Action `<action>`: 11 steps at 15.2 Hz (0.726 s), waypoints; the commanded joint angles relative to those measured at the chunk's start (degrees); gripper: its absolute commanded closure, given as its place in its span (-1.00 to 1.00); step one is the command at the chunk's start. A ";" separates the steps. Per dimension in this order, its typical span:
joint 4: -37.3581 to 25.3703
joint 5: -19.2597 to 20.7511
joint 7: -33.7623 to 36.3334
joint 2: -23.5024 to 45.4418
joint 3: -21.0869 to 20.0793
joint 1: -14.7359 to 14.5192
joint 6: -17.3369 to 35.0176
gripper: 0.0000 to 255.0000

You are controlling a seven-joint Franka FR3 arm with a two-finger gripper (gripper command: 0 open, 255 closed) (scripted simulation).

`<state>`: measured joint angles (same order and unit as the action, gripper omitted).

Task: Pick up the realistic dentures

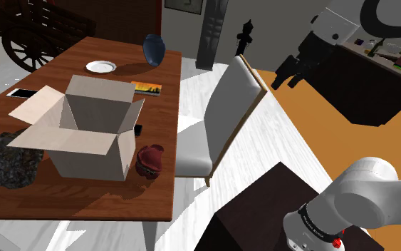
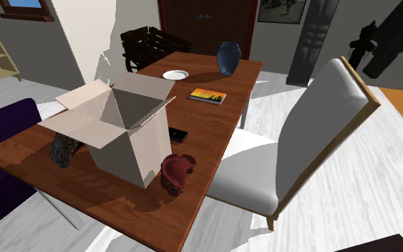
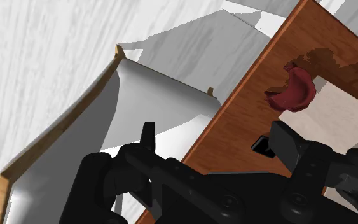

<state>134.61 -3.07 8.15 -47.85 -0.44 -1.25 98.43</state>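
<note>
Closest to the shoulder camera, the arm's white link (image 1: 377, 189) curves in at the lower right of the frame, above the dark stand (image 1: 263, 214). Seen from the wrist, the black gripper (image 3: 217, 137) has its two fingers (image 3: 287, 143) standing well apart with nothing between them, held over the table's edge and the chair seat. The dentures (image 1: 149, 160), a dark red lump, sit on the wooden table (image 1: 85, 203) in the lower middle of the shoulder frame, near the table's edge on the chair side and just beside the corner of an open cardboard box (image 1: 92, 146); whether they touch the box cannot be told. In the second exterior view the dentures (image 2: 177, 172) lie below the centre, at the foot of the box (image 2: 132, 143), with a black phone (image 2: 177, 134) lying flat just above them. From the wrist the dentures (image 3: 292, 91) show beyond the right-hand finger, against the box's pale side. A white chair (image 1: 227, 107) with wooden trim stands beside the table in mid-frame. Towards the upper left are a blue vase (image 1: 154, 48), a white plate (image 1: 101, 66) and a book (image 1: 147, 88), and at the lower left a dark rocky lump (image 1: 6, 164) lies beside the box.
</note>
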 commanded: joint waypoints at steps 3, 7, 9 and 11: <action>1.99 -1.17 0.67 1.47 -0.98 -0.73 3.28 -1.00; 5.18 -3.53 1.85 5.27 -3.00 -2.29 10.01 -1.00; 6.38 -4.69 2.38 7.60 -4.03 -3.11 13.44 -1.00; 7.29 -5.85 2.84 10.21 -5.09 -3.93 16.89 -1.00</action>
<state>141.61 -8.36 10.91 -39.22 -5.12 -4.82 113.42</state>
